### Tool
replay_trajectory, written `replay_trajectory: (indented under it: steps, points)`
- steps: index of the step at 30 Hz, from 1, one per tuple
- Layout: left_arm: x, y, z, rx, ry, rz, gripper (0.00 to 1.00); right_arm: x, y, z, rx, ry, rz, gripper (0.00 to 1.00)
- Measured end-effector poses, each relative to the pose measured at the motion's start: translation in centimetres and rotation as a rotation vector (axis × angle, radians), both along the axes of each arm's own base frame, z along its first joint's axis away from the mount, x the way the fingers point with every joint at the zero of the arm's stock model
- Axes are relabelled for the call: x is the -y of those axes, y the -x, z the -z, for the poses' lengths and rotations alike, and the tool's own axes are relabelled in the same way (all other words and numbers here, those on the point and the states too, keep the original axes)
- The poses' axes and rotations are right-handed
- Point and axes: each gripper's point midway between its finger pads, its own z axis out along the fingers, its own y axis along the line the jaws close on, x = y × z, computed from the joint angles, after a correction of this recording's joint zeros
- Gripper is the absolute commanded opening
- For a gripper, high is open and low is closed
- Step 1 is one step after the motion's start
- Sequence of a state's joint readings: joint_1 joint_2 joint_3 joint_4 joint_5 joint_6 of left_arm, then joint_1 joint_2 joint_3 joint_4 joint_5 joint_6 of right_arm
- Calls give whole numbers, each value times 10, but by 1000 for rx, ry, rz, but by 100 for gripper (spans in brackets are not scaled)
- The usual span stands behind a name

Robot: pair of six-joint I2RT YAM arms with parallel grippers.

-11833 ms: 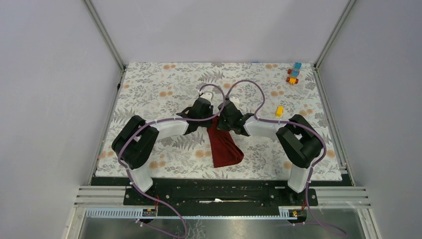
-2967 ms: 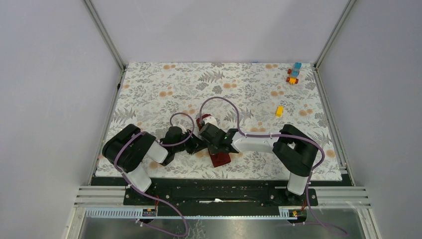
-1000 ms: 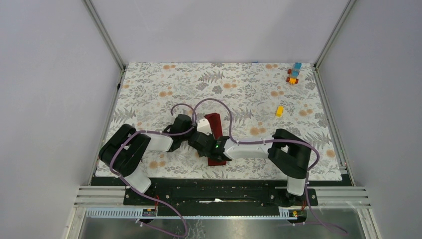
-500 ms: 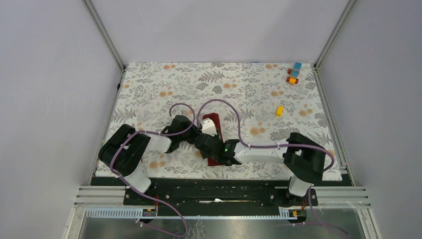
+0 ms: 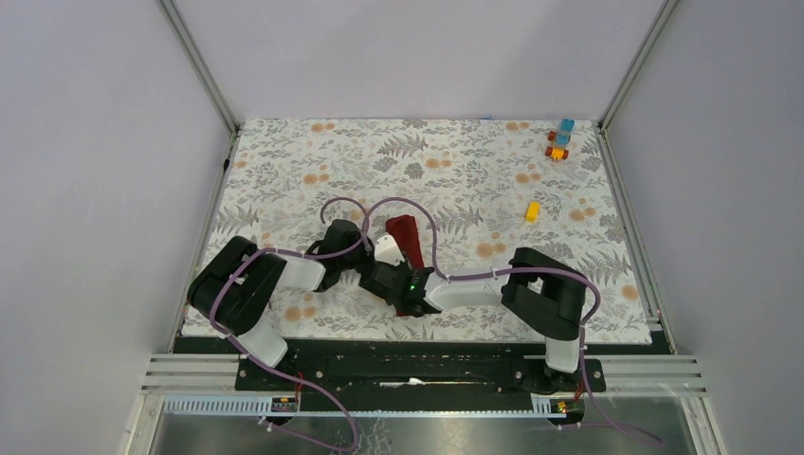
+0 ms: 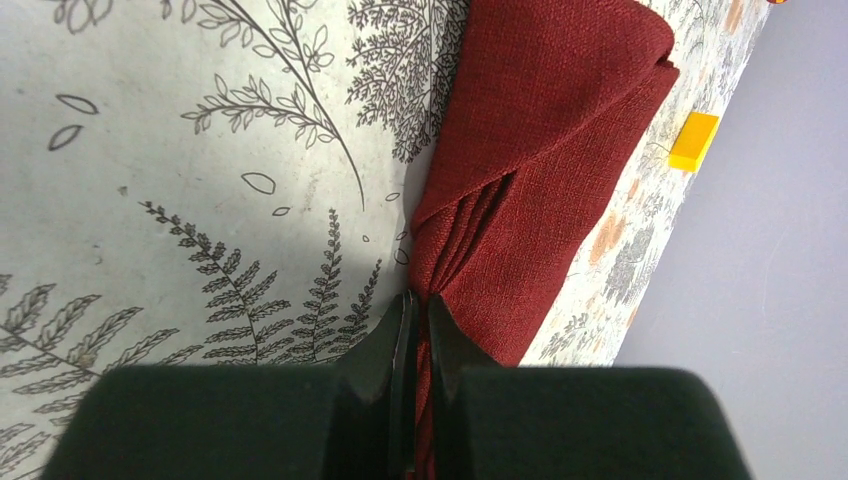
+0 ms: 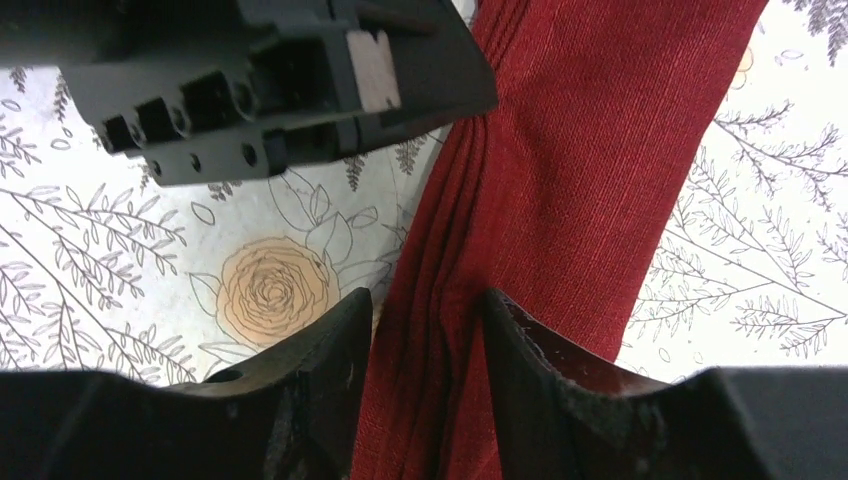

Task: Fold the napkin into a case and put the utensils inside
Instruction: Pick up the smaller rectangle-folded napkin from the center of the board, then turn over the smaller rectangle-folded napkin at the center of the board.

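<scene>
Left wrist view: pincer clamped on napkin edge

Left pincer (image 6: 418, 330) closed on pleated side edge of napkin (image 6: 545, 150). Right pincer (image 7: 425, 340) part open, fingers (image 7: 325, 350) straddling bunched folds; actual grip not discernible. Napkin folded long and narrow, flat on floral worktop (image 5: 313, 161), near front centre. Yellow block (image 6: 694, 141) lying well to the right of napkin

Illumination is even, diffuse and bright in all three views, with no glare or blown highlights. In the top view the table (image 5: 284, 180) is uniformly lit and the arms cast only faint, soft shadows. The left wrist view shows a soft shadow on the table just ahead of the jaws; the dark housing behind the jaws is blurred, out of focus. In the right wrist view the napkin (image 7: 560, 190) weave ahead of the jaws is sharp and the near jaws are soft. Edge distortion is slight.
</scene>
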State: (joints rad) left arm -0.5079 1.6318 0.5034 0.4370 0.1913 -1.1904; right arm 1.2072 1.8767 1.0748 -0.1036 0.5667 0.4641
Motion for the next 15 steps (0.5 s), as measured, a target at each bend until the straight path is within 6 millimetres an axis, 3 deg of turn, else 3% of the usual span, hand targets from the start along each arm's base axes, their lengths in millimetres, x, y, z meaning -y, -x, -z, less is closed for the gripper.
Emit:
replay_trajectory:
  steps: [3,6,9,10,15]
  points:
    - [0,0,0,-7,4,-7,0,-4,-3,-1,20,18,10,45]
    - [-1,0,0,-14,6,-13,0,-6,-7,0,57,46,40,17]
    - [-4,2,-1,-25,-4,-20,0,-2,-10,-1,97,77,73,0]
    - [-6,3,-1,-28,-10,-22,4,-2,-11,-2,105,76,84,0]
    - [-26,12,-9,-28,-91,-22,57,-4,-7,-4,95,23,83,0]
